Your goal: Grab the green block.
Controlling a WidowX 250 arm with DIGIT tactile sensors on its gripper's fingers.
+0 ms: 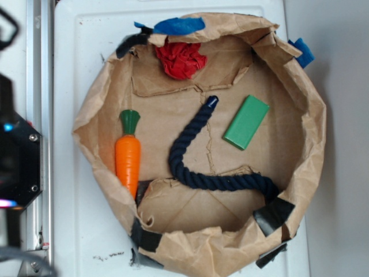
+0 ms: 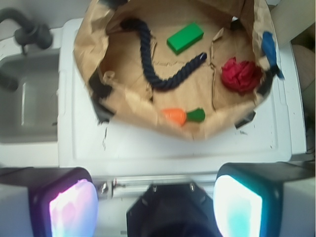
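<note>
While the jaws (image 2: 155, 200) stand wide apart holding nothing, well back from the paper tray (image 2: 133, 111) on the white tabletop (image 2: 148, 148), the green block (image 2: 185, 38) lies far ahead of them, beyond the toy carrot (image 2: 183, 116) and dark rope (image 2: 158, 69).

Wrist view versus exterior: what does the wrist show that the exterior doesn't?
Only the wrist view shows the gripper, its two fingers spread wide with nothing between them, well short of the bag, plus a sink beside the table. Both views show the dark robot base. Both show the green block, rope, carrot and red wad inside the paper bag.
</note>
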